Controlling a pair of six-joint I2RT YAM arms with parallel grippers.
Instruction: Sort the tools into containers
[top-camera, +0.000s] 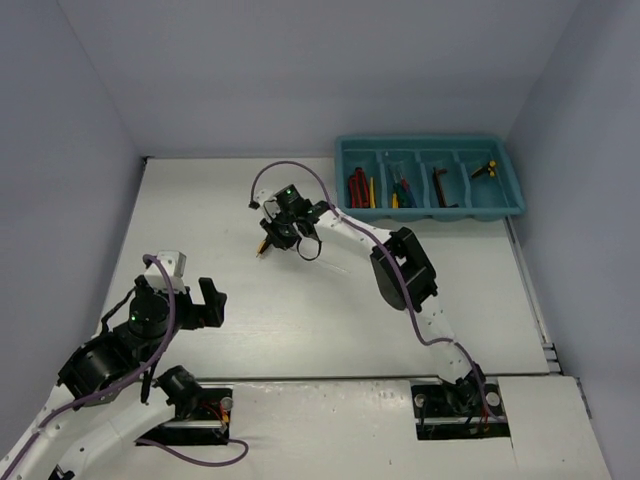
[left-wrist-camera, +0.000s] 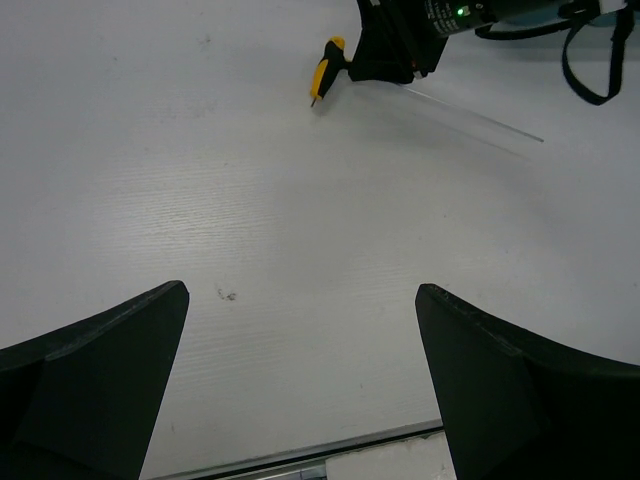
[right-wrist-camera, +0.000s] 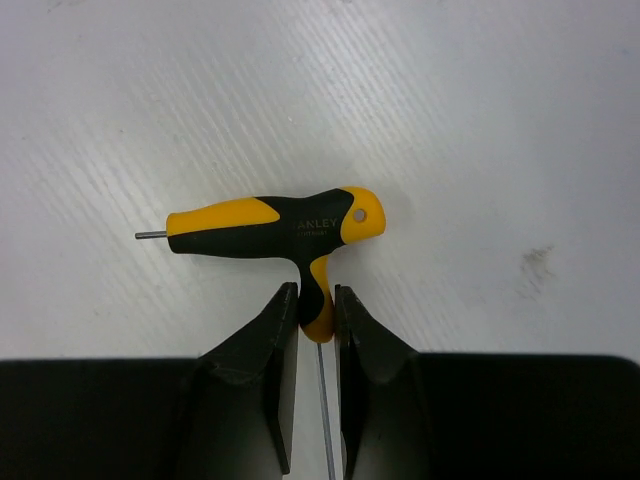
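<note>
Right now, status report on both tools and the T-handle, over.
Right tool shut on yellow-black T-handle, at its stem. Left tool open, empty. Teal tray far right, partly filled. Nothing seen in the way.

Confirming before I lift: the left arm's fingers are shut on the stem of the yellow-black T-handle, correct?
Wrong arm. The right arm's fingers are shut on the stem of the yellow-black T-handle, as the right wrist view shows. The left arm's fingers are open, well short of it.

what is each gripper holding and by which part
The right gripper holds the yellow-black T-handle by its short neck; the left gripper holds nothing.
</note>
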